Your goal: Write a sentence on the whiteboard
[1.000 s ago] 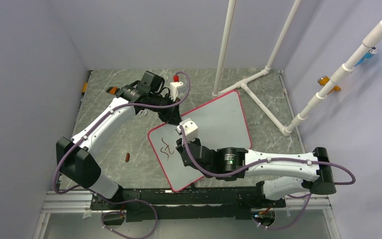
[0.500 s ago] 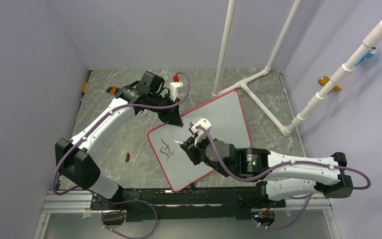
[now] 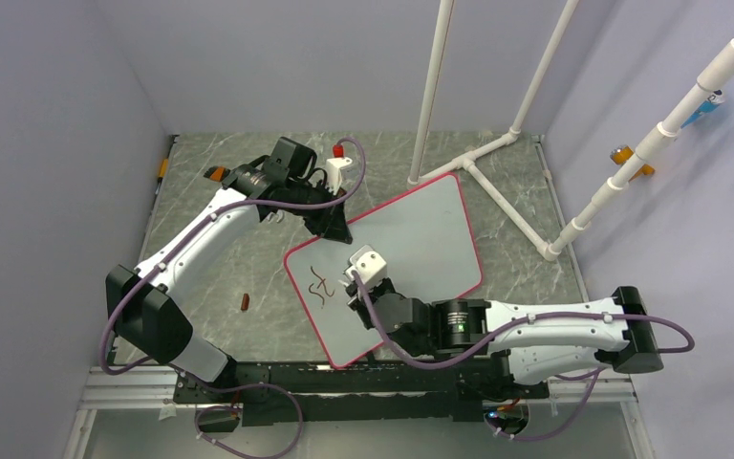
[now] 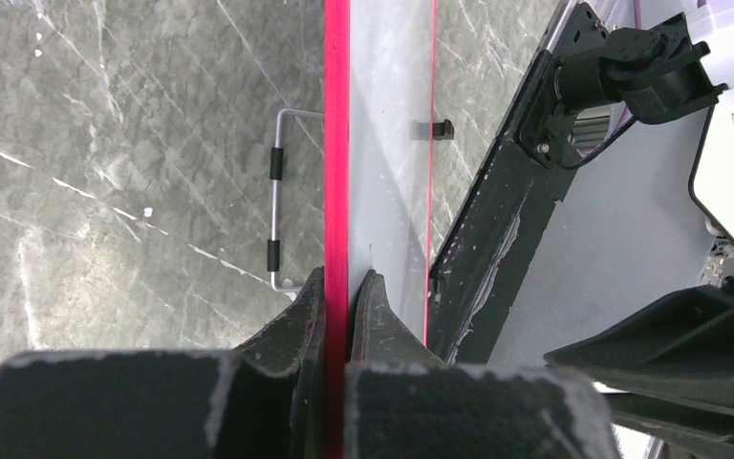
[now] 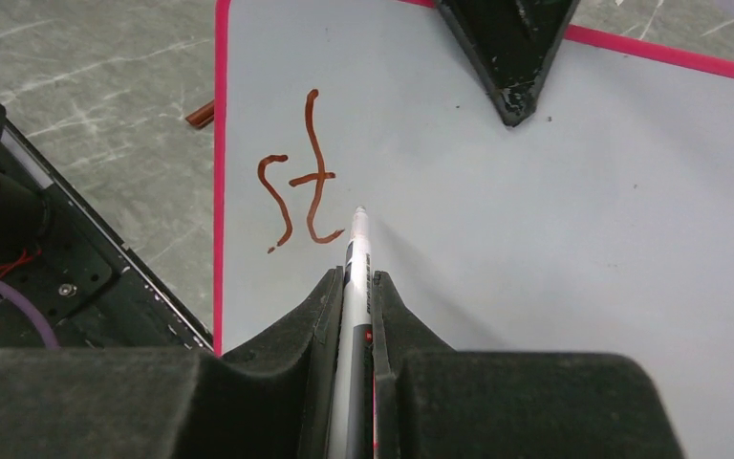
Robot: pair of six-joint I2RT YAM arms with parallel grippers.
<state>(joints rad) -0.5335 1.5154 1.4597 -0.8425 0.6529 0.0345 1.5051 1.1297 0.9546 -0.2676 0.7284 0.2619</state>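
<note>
**Inspector:** Location of the whiteboard (image 3: 430, 229)?

**Assessor:** It lies askew in the middle of the table (image 3: 248, 253), with one corner toward the arm bases.

**Inspector:** Left gripper (image 4: 344, 282)?

**Assessor:** Its fingers are closed on the pink-red rim at the board's far-left edge, one on either side. Judged purpose: to pin the board so that pen pressure cannot slide it.

**Inspector:** Right gripper (image 5: 354, 277)?

**Assessor:** It is clamped on a marker (image 5: 356, 244), with the barrel running out between the fingers and the tip pointing forward and down. Held this way, the tip sits in the wrist camera's sight and the arm can steer each stroke. The tip is just beside the foot of the second letter. Contact with the surface cannot be confirmed.

**Inspector:** Progress on the sentence (image 5: 313, 177)?

**Assessor:** Only two dark-red letters are written, reading roughly "st". They stand near the board's left edge, toward its far-left corner. Bare white surface lies beyond them, so starting at this edge appears meant to leave room for the rest. Judged early in the task.
</note>
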